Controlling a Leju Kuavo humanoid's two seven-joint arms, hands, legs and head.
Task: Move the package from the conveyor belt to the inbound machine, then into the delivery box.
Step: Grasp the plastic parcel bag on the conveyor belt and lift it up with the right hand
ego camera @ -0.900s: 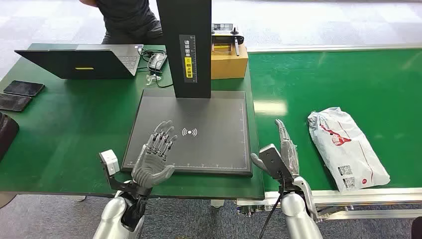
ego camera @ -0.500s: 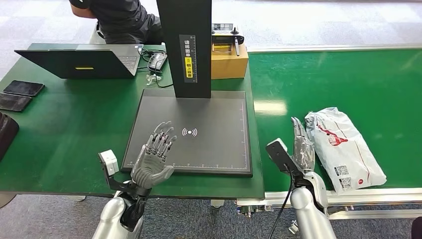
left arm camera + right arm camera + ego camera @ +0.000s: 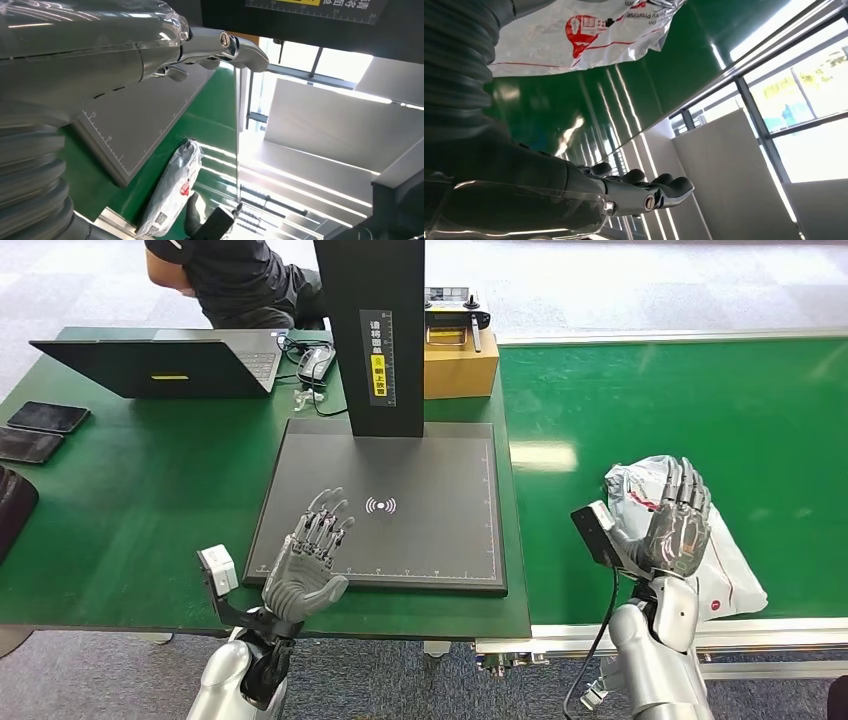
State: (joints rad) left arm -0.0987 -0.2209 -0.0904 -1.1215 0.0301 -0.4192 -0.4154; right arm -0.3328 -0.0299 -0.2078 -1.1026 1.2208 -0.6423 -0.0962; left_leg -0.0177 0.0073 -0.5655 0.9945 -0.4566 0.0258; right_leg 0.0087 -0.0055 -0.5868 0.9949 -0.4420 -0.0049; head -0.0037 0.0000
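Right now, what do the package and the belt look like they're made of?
Package: probably thin white plastic film, a poly mailer; it's crinkled, glossy, with red print and stuck-on labels. Belt: smooth green sheet, likely PVC or rubber; semi-gloss, it mirrors the windows.

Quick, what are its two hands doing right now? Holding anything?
Left hand: open, fingers apart, holding nothing, above the dark scanner plate.
Right hand: open, fingers spread, holding nothing, above the white package on the green belt.
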